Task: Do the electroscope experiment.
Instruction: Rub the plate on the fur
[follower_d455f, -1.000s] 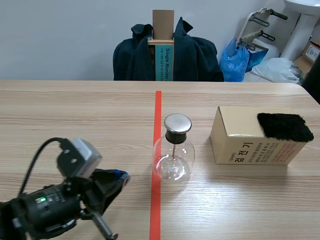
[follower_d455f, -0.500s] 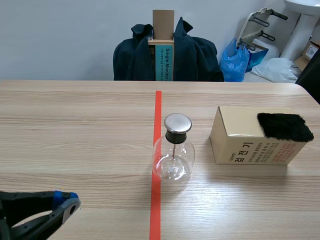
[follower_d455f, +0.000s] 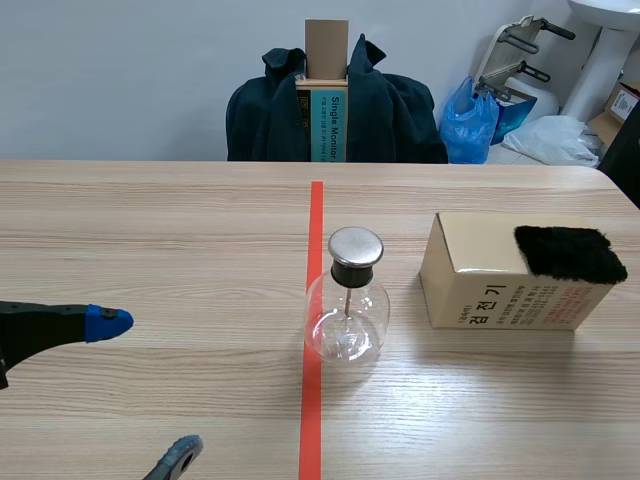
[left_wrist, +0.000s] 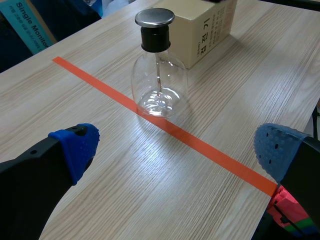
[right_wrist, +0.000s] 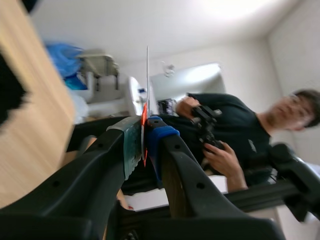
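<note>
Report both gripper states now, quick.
Left gripper: open, holding nothing.
Right gripper: shut on a thin pale flat strip, seen edge-on between its pads.

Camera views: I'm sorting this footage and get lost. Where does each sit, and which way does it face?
Scene view: between the arms, facing across the table at the flask and box; the open left gripper shows at left.
Left wrist view: on the left arm, looking down at the flask past its own fingers.
Right wrist view: on the right arm, facing a person; the right gripper pinches a thin strip.
Shared: first two show flask and box.
</note>
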